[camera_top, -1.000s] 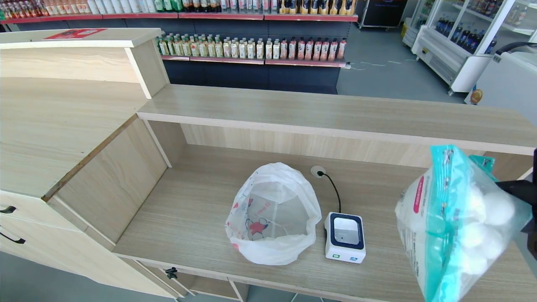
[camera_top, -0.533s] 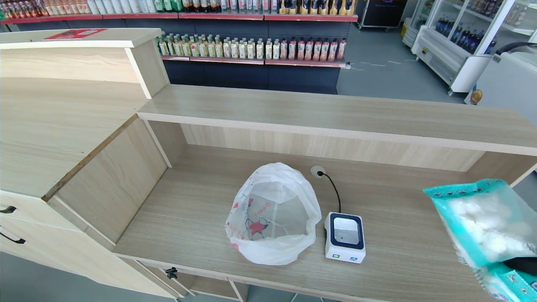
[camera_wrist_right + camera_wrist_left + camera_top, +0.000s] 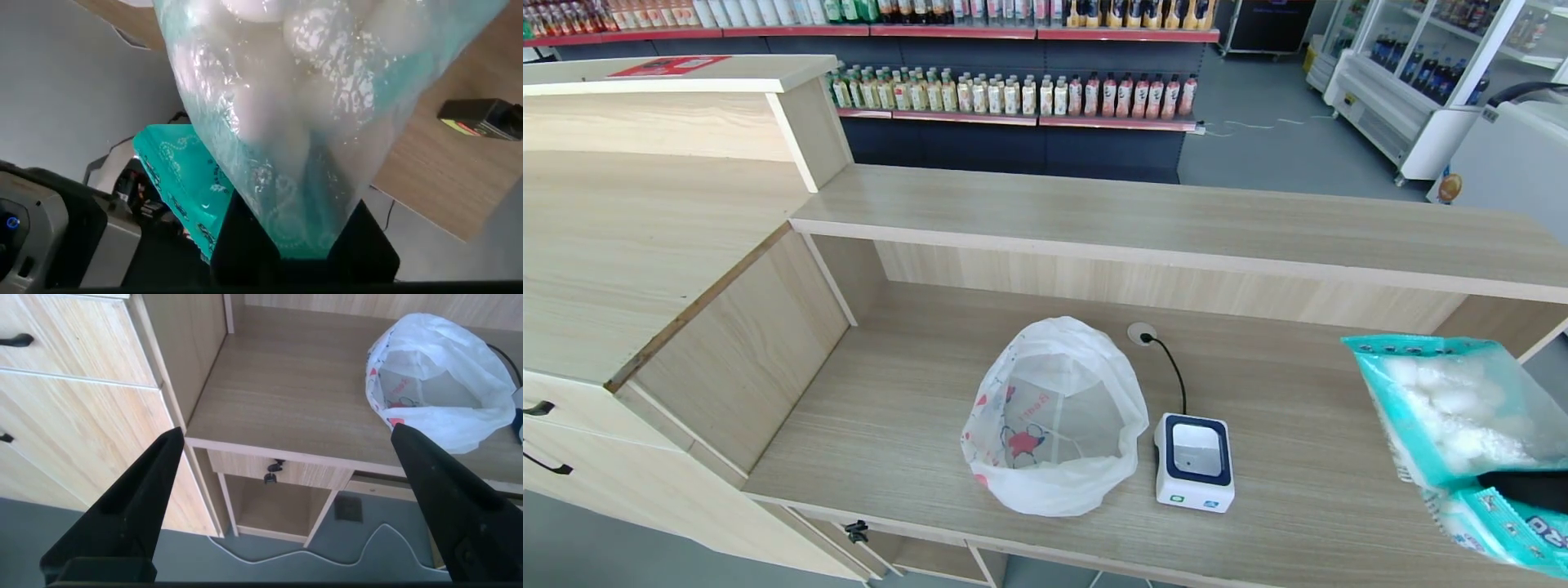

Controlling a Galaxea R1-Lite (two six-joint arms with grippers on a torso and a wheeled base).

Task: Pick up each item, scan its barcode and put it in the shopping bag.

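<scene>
A teal and clear packet of cotton balls (image 3: 1454,408) hangs over the counter's right end, lying tilted. My right gripper (image 3: 1525,488) is shut on its lower part. In the right wrist view the packet (image 3: 294,106) rises from between the closed fingers of that gripper (image 3: 298,245). The white shopping bag (image 3: 1054,416) stands open at the counter's middle, with the white barcode scanner (image 3: 1194,461) just right of it. My left gripper (image 3: 286,514) hangs open and holds nothing, out in front of the counter's front left corner, with the shopping bag (image 3: 441,371) beyond it.
The wooden counter (image 3: 890,425) has a raised ledge (image 3: 1176,220) behind and a tall side wall (image 3: 743,343) on the left. A black cable (image 3: 1172,367) runs from the scanner to a hole in the counter. Drawers (image 3: 73,416) stand at the left. A small dark device (image 3: 482,118) lies on the wood.
The packet swung from upright, near the camera, down to a flatter pose at the far right, then rose slightly. The shopping bag and scanner have not moved.
</scene>
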